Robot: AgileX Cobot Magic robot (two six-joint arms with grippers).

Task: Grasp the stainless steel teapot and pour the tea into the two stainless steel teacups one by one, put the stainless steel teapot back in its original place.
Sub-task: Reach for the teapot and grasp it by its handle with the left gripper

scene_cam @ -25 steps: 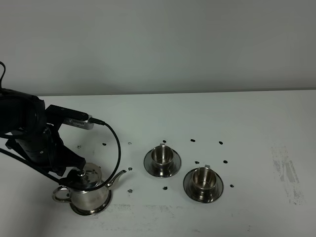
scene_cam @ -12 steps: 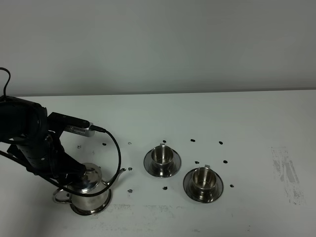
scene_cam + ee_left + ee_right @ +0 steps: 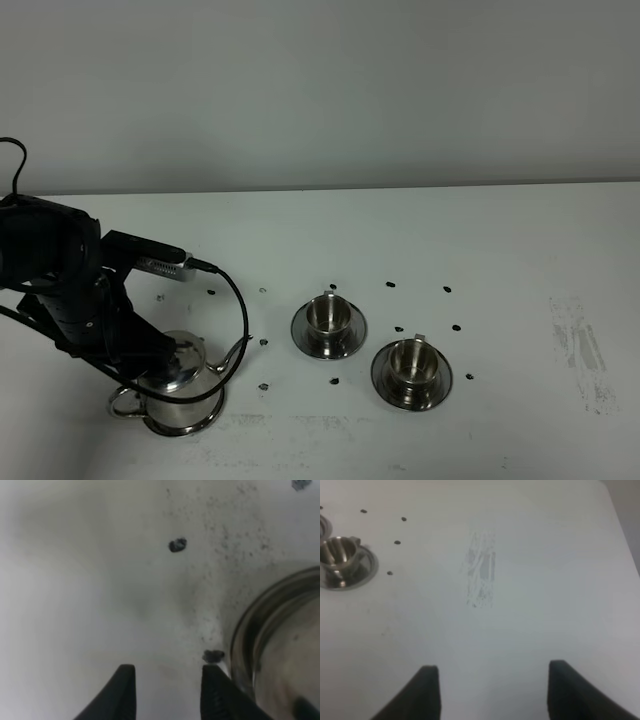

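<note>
The stainless steel teapot [image 3: 185, 392] stands at the front left on its round saucer, the original place [image 3: 205, 420], with its spout toward the cups. My left arm [image 3: 70, 290] hangs over the pot's lid and hides the gripper there. In the left wrist view the left gripper [image 3: 169, 692] is closed on the teapot, right beside the saucer's rim [image 3: 242, 635]. The two stainless steel teacups [image 3: 328, 316] [image 3: 410, 364] sit on their saucers mid-table. My right gripper [image 3: 490, 690] is open above bare table, far from the nearer teacup [image 3: 337, 554].
Small black dots [image 3: 265, 384] ring the saucers; one dot [image 3: 213, 655] lies next to the left fingertip. A scuffed grey patch [image 3: 580, 350] marks the table on the right. The table's far edge meets a grey wall [image 3: 320, 90].
My left arm has sunk a little lower and shifted right over the teapot. The pot has moved a little; both cups have stayed where they were.
</note>
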